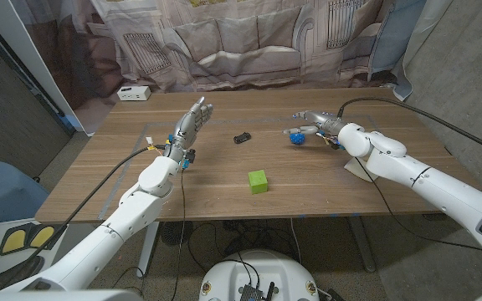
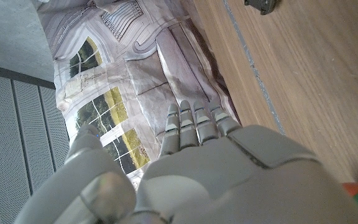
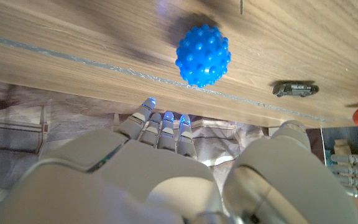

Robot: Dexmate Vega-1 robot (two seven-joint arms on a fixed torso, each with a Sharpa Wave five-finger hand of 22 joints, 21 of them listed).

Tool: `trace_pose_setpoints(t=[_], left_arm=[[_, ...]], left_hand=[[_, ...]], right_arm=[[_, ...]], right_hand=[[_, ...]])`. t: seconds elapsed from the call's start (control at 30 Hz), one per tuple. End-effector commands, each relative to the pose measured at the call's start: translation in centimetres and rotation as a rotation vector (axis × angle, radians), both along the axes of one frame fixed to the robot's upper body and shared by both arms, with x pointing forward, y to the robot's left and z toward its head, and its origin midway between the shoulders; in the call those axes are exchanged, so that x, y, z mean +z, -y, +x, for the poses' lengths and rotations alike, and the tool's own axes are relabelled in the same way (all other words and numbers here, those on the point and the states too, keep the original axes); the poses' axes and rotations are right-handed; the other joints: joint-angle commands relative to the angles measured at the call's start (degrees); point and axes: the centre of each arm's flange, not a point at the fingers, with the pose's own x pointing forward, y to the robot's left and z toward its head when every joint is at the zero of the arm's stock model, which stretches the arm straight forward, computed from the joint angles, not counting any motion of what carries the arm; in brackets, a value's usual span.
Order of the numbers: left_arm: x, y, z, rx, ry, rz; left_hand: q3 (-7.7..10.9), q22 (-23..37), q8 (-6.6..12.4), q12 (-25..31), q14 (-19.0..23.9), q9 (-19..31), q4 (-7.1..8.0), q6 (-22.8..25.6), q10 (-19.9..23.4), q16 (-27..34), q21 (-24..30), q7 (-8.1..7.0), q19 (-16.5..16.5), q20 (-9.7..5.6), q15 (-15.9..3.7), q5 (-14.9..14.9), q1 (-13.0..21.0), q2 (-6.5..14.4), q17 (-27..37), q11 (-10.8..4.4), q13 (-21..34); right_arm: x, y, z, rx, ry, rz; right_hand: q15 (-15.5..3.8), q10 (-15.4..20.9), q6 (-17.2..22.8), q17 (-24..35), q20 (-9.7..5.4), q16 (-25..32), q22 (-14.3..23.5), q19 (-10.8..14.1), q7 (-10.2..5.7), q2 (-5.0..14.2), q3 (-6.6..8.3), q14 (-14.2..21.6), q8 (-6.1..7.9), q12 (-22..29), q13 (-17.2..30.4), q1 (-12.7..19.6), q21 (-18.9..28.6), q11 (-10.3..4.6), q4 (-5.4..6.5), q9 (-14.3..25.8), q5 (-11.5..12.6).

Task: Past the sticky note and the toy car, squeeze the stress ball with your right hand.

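Currently counter (image 1: 308, 196) carries everything. Right hand (image 1: 315, 122), upper right of centre, has fingers spread, holding nothing, just beside the blue stress ball (image 1: 296, 138). Left hand (image 1: 192, 119), upper left of centre, fingers straight, empty. Green sticky note (image 1: 258, 181) at centre; toy car (image 1: 241, 137) above it.

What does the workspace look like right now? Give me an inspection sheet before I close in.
Surface: wooden table, a seam line running across it.
Job's things: blue stress ball on the table just in front of the right hand's fingers, not gripped; toy car left of it; green sticky note block nearer the robot.
Clutter: white box at the far left corner.
Hands: left hand open, fingers extended, holding nothing; right hand open at the ball.
Cables: black cable along the right arm; wiring at the left wrist.
Surroundings: printed curtain behind the table.
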Motion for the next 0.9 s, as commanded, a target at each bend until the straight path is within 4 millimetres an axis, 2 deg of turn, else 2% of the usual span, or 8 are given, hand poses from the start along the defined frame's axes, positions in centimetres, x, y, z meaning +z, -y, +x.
trace_pose_setpoints(t=[0.03,0.33,0.43,0.5,0.73,0.9], left_arm=[[-0.1,0.0,-0.5,0.013,0.007,0.0],[0.6,0.1,-1.2,0.038,0.035,0.012],[0.7,0.0,-0.3,0.048,0.033,0.012],[0.7,0.0,0.2,0.037,0.038,0.009],[1.3,1.3,0.1,0.072,0.03,0.053],[1.3,2.2,-0.2,0.047,0.038,0.068]], left_hand=[[0.11,0.3,-0.02,-0.2,0.2,0.3,-0.3,0.3,0.1,-0.2,0.0,0.16,0.2,-0.07,-0.01,-0.1,0.3,0.5,0.1,-0.04,0.3],[0.11,0.3,-0.23,-0.2,0.2,0.3,-0.36,-0.3,-0.2,-0.2,0.1,0.51,0.3,-0.13,-0.08,-0.1,0.4,0.5,0.1,0.13,0.3],[0.1,0.3,-0.32,-0.3,0.2,0.3,-0.38,-0.5,-0.3,-0.2,0.1,0.56,0.4,-0.2,-0.07,-0.1,0.4,0.5,0.1,-0.01,0.3],[0.09,0.3,-0.35,-0.3,0.2,0.3,-0.4,-0.7,-0.4,-0.2,0.1,0.59,0.3,-0.19,-0.05,-0.1,0.4,0.4,0.1,0.42,0.3],[0.03,0.3,-0.34,-0.3,0.1,0.3,-0.46,-0.8,-0.4,-0.2,0.0,0.64,0.3,-0.21,-0.1,-0.1,0.4,0.3,0.1,0.36,0.3],[0.02,0.3,-0.26,-0.3,0.2,0.3,-0.49,-0.6,-0.3,-0.2,0.1,0.67,0.4,-0.27,-0.09,-0.1,0.4,0.2,0.1,0.32,0.3]], right_arm=[[-0.1,1.3,-0.4,0.092,0.011,0.229],[0.2,2.2,-1.1,0.116,0.056,0.337],[0.2,2.5,-1.5,0.135,0.077,0.382],[0.2,2.7,-1.6,0.151,0.082,0.415],[0.1,3.4,-1.7,0.212,0.088,0.496],[0.4,3.4,-2.6,0.24,0.099,0.543]], right_hand=[[0.3,-0.5,-0.1,-0.1,0.03,-0.1,0.1,0.2,0.65,0.59,-0.22,-0.3,-0.15,-0.1,0.0,0.2,0.6,-0.01,-0.14,0.1,0.4],[0.48,-0.3,0.1,-0.3,0.14,0.2,0.0,0.7,0.86,0.71,-0.17,0.0,0.04,0.2,0.0,0.3,0.9,-0.04,-0.23,0.1,0.5],[0.42,0.1,0.4,-0.4,0.23,0.3,0.0,0.7,0.91,0.79,-0.18,0.1,0.17,0.3,-0.1,0.2,1.0,0.07,-0.2,0.1,0.5],[0.38,0.2,0.6,-0.4,0.23,0.4,0.0,0.8,0.93,0.82,-0.18,0.2,0.26,0.4,-0.1,0.2,1.0,-0.01,-0.2,0.1,0.5],[0.33,0.6,1.2,-0.6,0.24,0.5,0.0,0.8,0.71,0.98,-0.18,0.3,0.47,0.6,-0.1,0.1,1.1,-0.09,-0.19,0.1,0.5],[0.34,0.8,1.2,-0.7,0.24,0.7,0.0,0.9,0.73,1.1,-0.19,0.6,0.49,0.7,-0.1,0.1,1.1,-0.14,-0.16,0.0,0.5]])
